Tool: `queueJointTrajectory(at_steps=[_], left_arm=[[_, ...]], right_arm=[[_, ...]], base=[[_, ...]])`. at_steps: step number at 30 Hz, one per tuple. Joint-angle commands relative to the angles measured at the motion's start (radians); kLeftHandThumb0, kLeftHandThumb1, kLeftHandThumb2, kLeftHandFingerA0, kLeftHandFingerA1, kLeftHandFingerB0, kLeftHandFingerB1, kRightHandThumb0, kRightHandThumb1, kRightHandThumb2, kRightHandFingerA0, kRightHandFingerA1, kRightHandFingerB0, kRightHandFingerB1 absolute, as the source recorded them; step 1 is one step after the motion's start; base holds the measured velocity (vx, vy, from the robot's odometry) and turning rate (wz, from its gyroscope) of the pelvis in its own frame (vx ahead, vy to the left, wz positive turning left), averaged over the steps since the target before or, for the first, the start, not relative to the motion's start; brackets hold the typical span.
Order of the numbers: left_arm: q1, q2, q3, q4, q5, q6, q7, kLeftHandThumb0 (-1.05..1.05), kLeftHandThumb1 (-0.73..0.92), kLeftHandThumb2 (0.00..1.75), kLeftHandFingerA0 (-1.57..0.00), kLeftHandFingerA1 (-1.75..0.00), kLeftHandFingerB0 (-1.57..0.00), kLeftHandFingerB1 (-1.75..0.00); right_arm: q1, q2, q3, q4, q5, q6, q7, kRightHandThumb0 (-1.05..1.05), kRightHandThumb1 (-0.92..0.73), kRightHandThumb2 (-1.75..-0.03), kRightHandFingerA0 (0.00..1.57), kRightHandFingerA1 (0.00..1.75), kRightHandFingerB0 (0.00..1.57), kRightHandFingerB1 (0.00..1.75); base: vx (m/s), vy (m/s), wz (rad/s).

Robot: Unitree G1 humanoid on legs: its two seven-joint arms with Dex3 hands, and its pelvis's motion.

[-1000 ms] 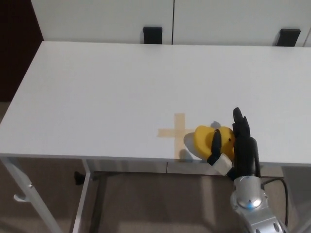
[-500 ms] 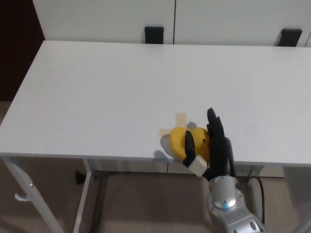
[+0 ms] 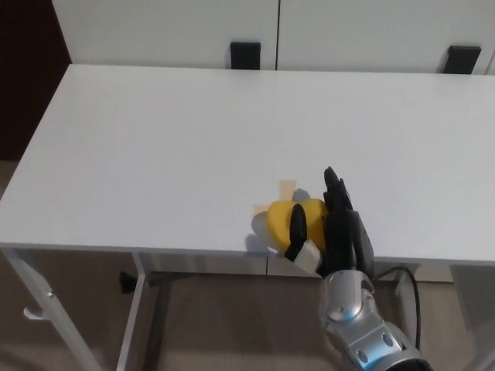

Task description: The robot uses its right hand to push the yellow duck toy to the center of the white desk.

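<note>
Head view: right hand (image 3: 329,224) seemingly cupping rounded glossy yellow duck (image 3: 285,222); matte desk (image 3: 155,139).

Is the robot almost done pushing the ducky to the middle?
Nearly. The right hand is against the yellow duck, which now sits on the tape cross by the white desk's near edge. Left: letting go. The exact middle is hard to judge.

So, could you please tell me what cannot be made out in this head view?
- Tape cross: mostly covered by the yellow duck toy.
- Duck's right side and face: hidden behind the right hand.
- Left hand: not in view.
- White desk: right end cut off by the picture's edge.
</note>
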Motion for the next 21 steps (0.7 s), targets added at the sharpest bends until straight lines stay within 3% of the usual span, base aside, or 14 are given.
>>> queueJointTrajectory(at_steps=[1, 3, 7, 8, 12, 13, 17, 18, 20, 21], left_arm=[[0.0, 0.002, -0.012, 0.003, 0.02, -0.007, 0.007, 0.19, -0.4, 1.38, -1.54, -0.75, -1.48, -0.81], [0.0, 0.004, -0.019, 0.004, 0.026, -0.007, 0.006, 0.22, -0.49, 1.39, -1.53, -0.74, -1.48, -0.77], [0.001, 0.008, -0.027, 0.005, 0.031, -0.012, 0.003, 0.16, -0.4, 1.35, -1.48, -0.79, -1.45, -0.84], [0.001, 0.007, -0.026, 0.005, 0.029, -0.013, 0.002, 0.14, -0.43, 1.25, -1.46, -0.83, -1.45, -0.87], [-0.002, 0.004, -0.025, 0.006, 0.026, -0.008, -0.002, 0.15, -0.41, 1.27, -1.46, -0.82, -1.45, -0.86], [-0.001, 0.003, -0.024, 0.007, 0.024, -0.006, -0.002, 0.06, -0.38, 1.2, -1.4, -0.9, -1.27, -0.92], [0.003, 0.0, -0.018, 0.008, 0.018, -0.007, 0.002, 0.08, -0.41, 1.24, -1.37, -0.91, -1.26, -0.93], [0.001, 0.0, -0.018, 0.007, 0.018, -0.002, 0.0, 0.21, -0.39, 1.2, -1.45, -0.88, -1.35, -0.9], [0.0, -0.001, -0.019, 0.007, 0.019, 0.002, -0.003, 0.21, -0.39, 1.2, -1.45, -0.88, -1.35, -0.9], [-0.002, -0.001, -0.023, 0.007, 0.023, 0.004, -0.004, 0.17, -0.41, 1.28, -1.49, -0.84, -1.42, -0.88]], right_arm=[[-0.054, -0.028, 0.016, 0.017, -0.038, 0.034, -0.006, -1.05, -0.9, -1.24, 0.0, 0.34, 0.0, 0.17], [-0.048, -0.05, 0.01, 0.007, -0.038, 0.043, -0.002, -1.05, -0.92, -1.26, 0.0, 0.34, 0.0, 0.18], [-0.036, -0.074, -0.01, -0.002, -0.023, 0.04, 0.002, -1.03, -0.89, -1.22, 0.0, 0.35, 0.0, 0.18], [-0.038, -0.074, -0.012, 0.0, -0.021, 0.038, 0.001, -1.05, -0.9, -1.26, 0.0, 0.35, 0.0, 0.18], [-0.035, -0.074, -0.012, -0.002, -0.02, 0.033, 0.008, -1.05, -0.9, -1.25, 0.0, 0.35, 0.0, 0.18], [-0.028, -0.071, -0.011, -0.014, -0.015, 0.03, 0.02, -1.05, -0.9, -1.22, 0.0, 0.34, 0.0, 0.17], [-0.02, -0.061, -0.007, -0.035, -0.007, 0.034, 0.045, -1.05, -0.91, -1.23, 0.0, 0.33, 0.0, 0.17], [-0.022, -0.059, -0.008, -0.041, -0.003, 0.035, 0.054, -1.05, -0.92, -1.24, 0.0, 0.34, 0.0, 0.17], [-0.022, -0.058, -0.009, -0.047, 0.0, 0.036, 0.061, -1.05, -0.92, -1.24, 0.0, 0.34, 0.0, 0.17], [-0.019, -0.062, -0.014, -0.057, 0.003, 0.037, 0.063, -0.88, -0.92, -0.92, 0.0, 0.0, 0.0, 0.0]], base=[[0.0, 0.0, 0.0], [0.0, 0.0, 0.0], [0.0, 0.0, 0.0], [0.0, 0.0, 0.0], [0.0, 0.0, 0.0], [0.0, 0.0, 0.0], [0.0, 0.0, 0.0], [0.0, 0.0, 0.0], [0.0, 0.0, 0.0], [0.0, 0.0, 0.0]])
